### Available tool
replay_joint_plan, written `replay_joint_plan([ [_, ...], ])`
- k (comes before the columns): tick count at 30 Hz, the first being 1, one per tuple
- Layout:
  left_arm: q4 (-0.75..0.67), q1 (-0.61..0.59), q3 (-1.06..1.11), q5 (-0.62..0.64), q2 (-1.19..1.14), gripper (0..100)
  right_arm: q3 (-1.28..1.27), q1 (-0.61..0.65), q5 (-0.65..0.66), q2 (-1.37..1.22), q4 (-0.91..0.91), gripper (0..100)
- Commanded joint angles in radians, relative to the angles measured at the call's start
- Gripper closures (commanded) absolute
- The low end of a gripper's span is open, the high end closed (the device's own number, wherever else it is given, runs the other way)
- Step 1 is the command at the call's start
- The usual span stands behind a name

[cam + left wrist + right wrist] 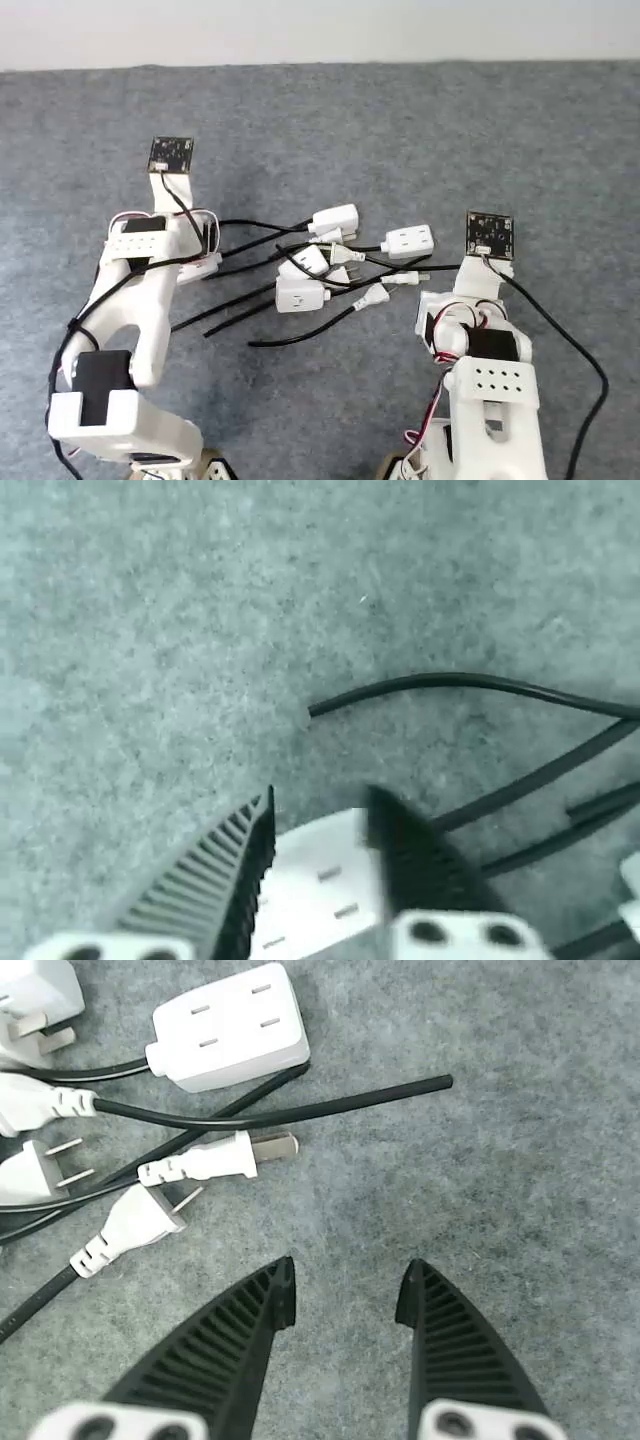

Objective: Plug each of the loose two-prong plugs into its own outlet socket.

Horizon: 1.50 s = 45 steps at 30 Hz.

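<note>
Grey mat [400, 130] covers the table. Black cords [280, 1110] tangle at its centre between both arms. The left gripper [320, 795] is opening over 1 white outlet socket [320, 880]. The right gripper [345, 1295] hangs over bare mat, jaws moderately apart. A free socket [230, 1025] lies beyond it. Nearer lie at least 3 unplugged 2-prong plugs.

Lighting is even and diffuse across all 3 views, with no hard-edged shadow anywhere. In the high view the grey carpet [400, 130] is uniformly lit, and the black cords [300, 335] cast only faint shadows. In the right wrist view a soft, narrow shadow lies under the white socket block [230, 1025]. In the left wrist view the outlet socket [320, 880] between the left gripper's jaws is the brightest surface, with no glare, and the carpet beside it is shaded.
</note>
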<state>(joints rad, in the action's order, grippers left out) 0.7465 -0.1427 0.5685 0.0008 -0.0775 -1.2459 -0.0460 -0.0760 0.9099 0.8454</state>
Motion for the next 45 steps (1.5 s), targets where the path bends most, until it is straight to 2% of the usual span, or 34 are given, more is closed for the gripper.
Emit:
replay_joint_plan([
  [1,0.002,-0.018,-0.058,-0.041,0.044,73,0.014,0.004,-0.003,-0.004,-0.018,81.6],
  [7,0.011,-0.055,-0.021,-0.427,0.193,76,0.014,0.002,-0.002,-0.004,-0.019,81.6],
  [11,-0.031,-0.069,0.051,-0.605,0.244,79,0.014,0.002,0.038,-0.004,-0.019,81.6],
  [16,-0.035,-0.069,0.099,-0.789,0.201,79,0.014,0.002,0.051,-0.004,-0.021,81.6],
  [23,-0.025,-0.051,0.101,-0.81,0.18,79,0.014,0.002,0.052,-0.004,-0.021,81.6],
  [27,0.069,-0.028,0.081,-0.904,0.18,79,0.014,0.002,0.052,-0.004,-0.021,81.6],
  [34,0.265,-0.023,-0.041,-0.945,0.17,79,0.014,0.002,0.052,-0.004,-0.021,81.6],
  [40,0.27,0.009,-0.048,-0.945,0.149,79,0.014,0.002,0.052,-0.004,-0.021,81.6],
  [45,0.252,0.014,-0.143,-0.947,0.015,79,0.014,0.002,0.052,-0.004,-0.021,81.6],
])
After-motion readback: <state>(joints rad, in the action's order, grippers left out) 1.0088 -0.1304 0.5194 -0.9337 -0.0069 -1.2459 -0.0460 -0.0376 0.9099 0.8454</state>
